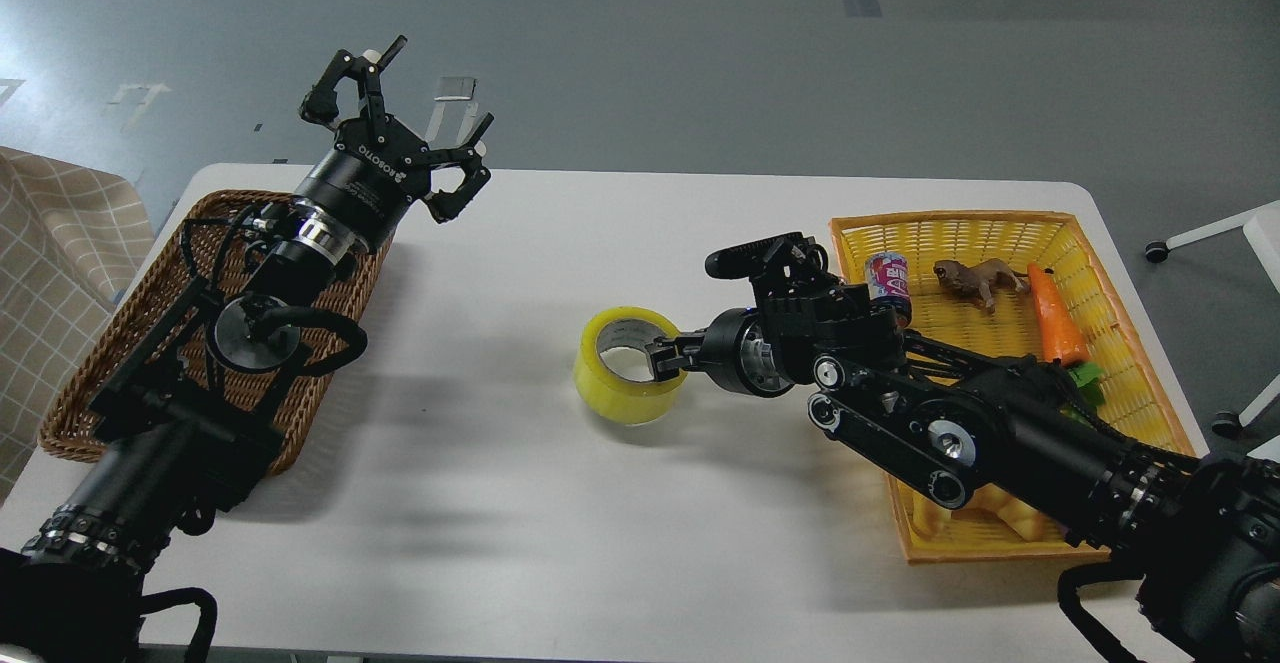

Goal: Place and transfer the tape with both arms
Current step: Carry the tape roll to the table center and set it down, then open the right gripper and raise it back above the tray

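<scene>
At the left edge of the tabletop (500, 503) sits a brown wicker basket (100, 383), with nothing visible in the part not covered by the arm. The left arm (250, 333) rises over it, and the left gripper (400, 128) hangs past the basket's far right corner with its fingers spread apart and nothing between them. Near the middle of the tabletop the tape (628, 363) rests on the surface, apparently lying flat with its core opening facing up. The right gripper (668, 355) is at the roll's right side, its fingers closed over the rim, one reaching inside the core, so it appears clamped on the tape. The right arm (960, 433) crosses a yellow basket (1150, 383) at the right edge, which holds a small can (888, 278), a toy animal (978, 281) and a toy carrot (1055, 318). By this showing the roll has reached the table's centre under the right arm; the handover to the left gripper and the placing in the wicker basket appear not yet done.
</scene>
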Robot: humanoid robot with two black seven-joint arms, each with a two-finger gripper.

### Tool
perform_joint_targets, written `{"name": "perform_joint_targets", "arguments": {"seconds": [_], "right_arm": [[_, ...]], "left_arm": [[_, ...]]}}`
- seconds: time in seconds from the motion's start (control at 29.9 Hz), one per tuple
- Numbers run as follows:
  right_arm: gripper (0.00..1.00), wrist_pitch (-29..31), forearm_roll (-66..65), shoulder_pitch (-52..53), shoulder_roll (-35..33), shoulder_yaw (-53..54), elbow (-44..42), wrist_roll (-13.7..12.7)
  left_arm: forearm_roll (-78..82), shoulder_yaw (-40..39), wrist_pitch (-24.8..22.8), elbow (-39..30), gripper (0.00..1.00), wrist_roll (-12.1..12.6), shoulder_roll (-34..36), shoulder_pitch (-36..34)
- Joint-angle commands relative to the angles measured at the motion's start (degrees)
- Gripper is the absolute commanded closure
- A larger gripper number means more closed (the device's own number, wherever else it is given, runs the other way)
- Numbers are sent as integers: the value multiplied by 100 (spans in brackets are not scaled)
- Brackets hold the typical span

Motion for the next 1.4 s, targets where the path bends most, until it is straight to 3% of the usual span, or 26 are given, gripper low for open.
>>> {"name": "perform_joint_targets", "arguments": {"seconds": [0.0,0.13,0.27,0.4,0.5,0.57,0.64,0.9,1.07,1.37], "right_arm": [[76,0,0,-13,0,18,-1,0],[68,0,0,-49,0,26,-1,0],[50,0,9,-66,0,70,-10,0],[47,0,9,-119,0,79,-10,0],[33,0,18,-128,0,114,-10,0],[12,0,18,-145,0,341,-1,-8],[3,0,96,-145,0,640,-1,-17],[0,0,501,-119,0,1168,736,-70],[1,0,957,-233,-527,1809,1440,-61],[0,0,2117,-1181,-545,4867,1757,-35]], "left_arm": [[0,-2,0,0,1,0,4,0],[0,-2,0,-8,1,0,4,0],[0,-2,0,-8,1,0,4,0],[0,-11,0,0,1,0,4,0],[0,-11,0,0,1,0,4,0],[0,-11,0,-8,1,0,4,0],[0,-11,0,0,1,0,4,0],[0,-2,0,0,1,0,12,0],[0,7,0,0,1,0,39,9],[0,16,0,0,1,0,83,9]]}}
